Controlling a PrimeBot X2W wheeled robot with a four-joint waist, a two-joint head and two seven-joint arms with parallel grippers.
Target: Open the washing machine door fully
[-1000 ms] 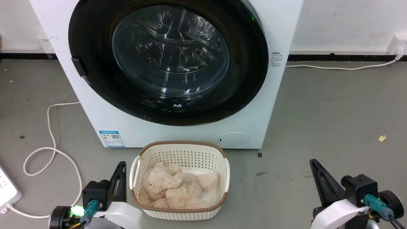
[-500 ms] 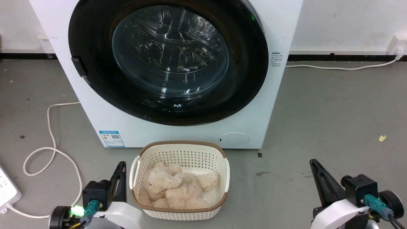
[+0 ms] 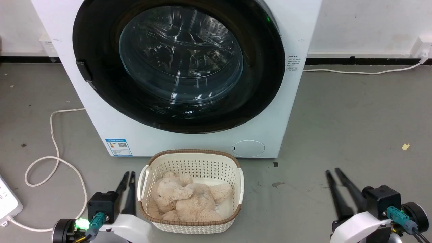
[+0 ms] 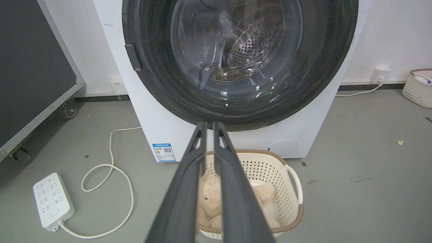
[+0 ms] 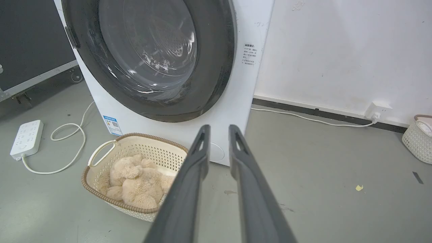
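- Washing machine door (image 3: 179,64): at 12 o'clock in the head view, covering most of the front of the white washer (image 3: 303,101). It lies closed, its glossy black rim flat against the cabinet.
- Door glass: the clear bulging bowl reflects the room. In the left wrist view the perforated steel drum shows through it.
- Door catch (image 3: 83,71): a small black tab on the rim at 9 o'clock. Neither hand touches it.
- Left hand (image 3: 129,174): at 7 o'clock in the head view, high above the floor (image 3: 354,118), seen just left of the basket's left handle. Its fingers point towards the washer with a narrow gap between them, and they hold nothing. It is well apart from the door.
- Right hand (image 3: 331,171): at 5 o'clock in the head view, over bare floor to the right of the washer. Its fingers are narrowly parted, a little more than the left pair, and they hold nothing. It is well apart from the door.
- Basket (image 3: 190,152): cream, perforated, with a brown rim. It stands on the floor at 6 o'clock of the door, just before the washer's base.
- Plush toy (image 3: 189,199): beige, lying inside the basket.
- Round white flap (image 3: 248,148): on the washer front at 5 o'clock of the door, shut.
- Blue label (image 3: 118,146): on the washer front at 7 o'clock of the door.
- Power strip (image 3: 8,202): white, on the floor at 8 o'clock in the head view, with its white cable (image 3: 54,162) looped beside it.
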